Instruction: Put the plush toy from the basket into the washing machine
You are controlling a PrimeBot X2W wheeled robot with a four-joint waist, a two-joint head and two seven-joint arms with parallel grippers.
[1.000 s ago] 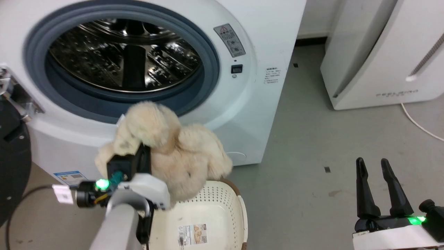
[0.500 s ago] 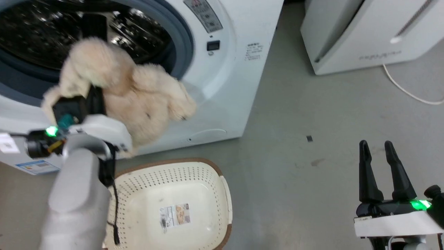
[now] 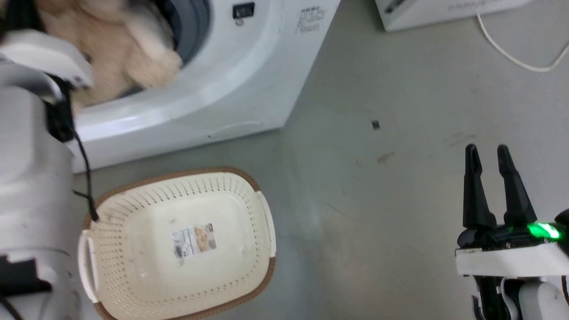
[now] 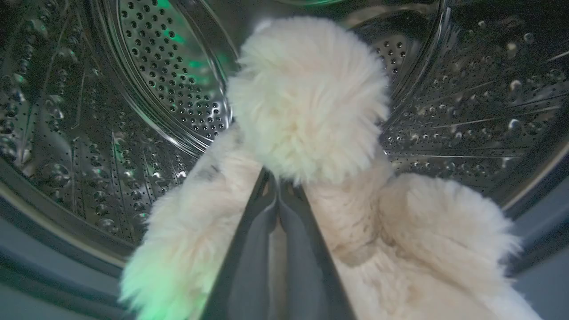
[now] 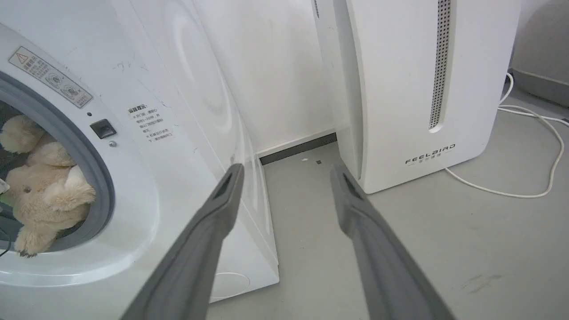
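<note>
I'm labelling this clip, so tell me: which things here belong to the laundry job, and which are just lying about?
Belongs: plush toy, clamped by left gripper, partway into washing machine; empty basket on the floor.
Lying about: white appliance, white cable; right gripper open, idle.
</note>
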